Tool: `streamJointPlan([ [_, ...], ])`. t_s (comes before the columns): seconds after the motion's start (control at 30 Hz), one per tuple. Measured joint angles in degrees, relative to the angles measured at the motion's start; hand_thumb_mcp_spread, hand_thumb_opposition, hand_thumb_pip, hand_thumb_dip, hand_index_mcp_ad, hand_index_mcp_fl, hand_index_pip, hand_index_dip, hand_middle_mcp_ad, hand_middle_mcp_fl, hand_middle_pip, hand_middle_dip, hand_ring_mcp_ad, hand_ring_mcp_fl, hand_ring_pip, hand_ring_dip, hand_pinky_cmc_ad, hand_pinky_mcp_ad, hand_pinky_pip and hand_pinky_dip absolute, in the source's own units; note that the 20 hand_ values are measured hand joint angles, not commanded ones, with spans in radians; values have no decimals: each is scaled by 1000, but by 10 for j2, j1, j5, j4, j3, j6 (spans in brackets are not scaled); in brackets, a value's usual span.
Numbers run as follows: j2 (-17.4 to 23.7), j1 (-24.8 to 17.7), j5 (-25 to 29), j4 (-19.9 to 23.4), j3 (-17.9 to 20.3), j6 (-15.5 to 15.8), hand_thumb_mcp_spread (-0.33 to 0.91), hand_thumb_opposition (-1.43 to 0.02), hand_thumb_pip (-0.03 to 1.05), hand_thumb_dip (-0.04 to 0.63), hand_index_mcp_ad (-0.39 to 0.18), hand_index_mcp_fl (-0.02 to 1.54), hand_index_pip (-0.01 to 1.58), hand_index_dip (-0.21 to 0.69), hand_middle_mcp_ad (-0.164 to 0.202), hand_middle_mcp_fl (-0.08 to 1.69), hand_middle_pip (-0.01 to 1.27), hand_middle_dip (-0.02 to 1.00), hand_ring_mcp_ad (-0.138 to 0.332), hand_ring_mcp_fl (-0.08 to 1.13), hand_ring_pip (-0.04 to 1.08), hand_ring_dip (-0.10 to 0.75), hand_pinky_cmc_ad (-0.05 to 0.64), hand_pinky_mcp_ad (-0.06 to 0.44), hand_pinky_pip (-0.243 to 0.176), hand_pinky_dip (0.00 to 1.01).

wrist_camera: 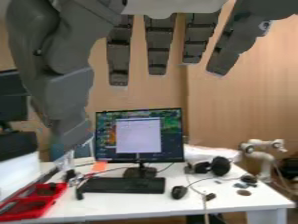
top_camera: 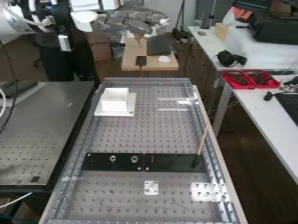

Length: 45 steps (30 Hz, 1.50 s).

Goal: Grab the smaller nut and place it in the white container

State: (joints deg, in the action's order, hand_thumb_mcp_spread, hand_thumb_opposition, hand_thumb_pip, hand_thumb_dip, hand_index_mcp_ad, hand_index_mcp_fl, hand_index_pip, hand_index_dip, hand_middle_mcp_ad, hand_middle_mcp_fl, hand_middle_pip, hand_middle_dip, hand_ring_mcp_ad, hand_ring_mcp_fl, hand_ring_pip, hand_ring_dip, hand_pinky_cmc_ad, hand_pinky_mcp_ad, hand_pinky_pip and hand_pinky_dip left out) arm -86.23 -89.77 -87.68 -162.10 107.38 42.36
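Note:
The hand (top_camera: 133, 21) is at the top of the high view, high up beyond the bench's far end and well away from the black bar (top_camera: 173, 162). In the wrist view the hand (wrist_camera: 158, 45) has its fingers straight and spread, with the thumb apart from them and nothing held. The white container (top_camera: 115, 100), a square box on a white base plate, sits toward the bench's far left corner. On the bar stand the larger nut (top_camera: 113, 158) and, to its right, the bearing (top_camera: 134, 159).
A thin wooden stick (top_camera: 203, 140) rises from the bar's right end. A small white plate (top_camera: 151, 188) lies nearer than the bar. Red trays (top_camera: 250, 79) stand on the side table at right. A monitor (wrist_camera: 139, 135) and keyboard (wrist_camera: 123, 185) are on a white desk.

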Motion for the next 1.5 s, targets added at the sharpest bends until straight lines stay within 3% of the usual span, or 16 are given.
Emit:
streamJointPlan([
  [0.3, -63, -9, 115, -71, -119, 7, 349, -757, 494, 222, -138, 84, 246, 164, 51, 122, 124, 208, 145, 0, 94, 87, 316, 215, -45, 428],
  [0.5, -93, -10, 148, -103, -166, -8, 318, -731, 487, 190, -138, 66, 180, 138, 52, 122, 120, 208, 159, -2, 99, 87, 316, 229, -49, 447],
  [0.73, -100, -5, 135, -107, -172, -16, 314, -730, 487, 159, -129, 68, 145, 108, 51, 122, 124, 208, 159, -2, 101, 87, 316, 227, -61, 457],
  [1.5, -113, 5, 112, -131, -175, -36, 314, -730, 487, 157, -129, 72, 133, 101, 51, 122, 124, 208, 159, 0, 99, 87, 318, 232, -63, 476],
])
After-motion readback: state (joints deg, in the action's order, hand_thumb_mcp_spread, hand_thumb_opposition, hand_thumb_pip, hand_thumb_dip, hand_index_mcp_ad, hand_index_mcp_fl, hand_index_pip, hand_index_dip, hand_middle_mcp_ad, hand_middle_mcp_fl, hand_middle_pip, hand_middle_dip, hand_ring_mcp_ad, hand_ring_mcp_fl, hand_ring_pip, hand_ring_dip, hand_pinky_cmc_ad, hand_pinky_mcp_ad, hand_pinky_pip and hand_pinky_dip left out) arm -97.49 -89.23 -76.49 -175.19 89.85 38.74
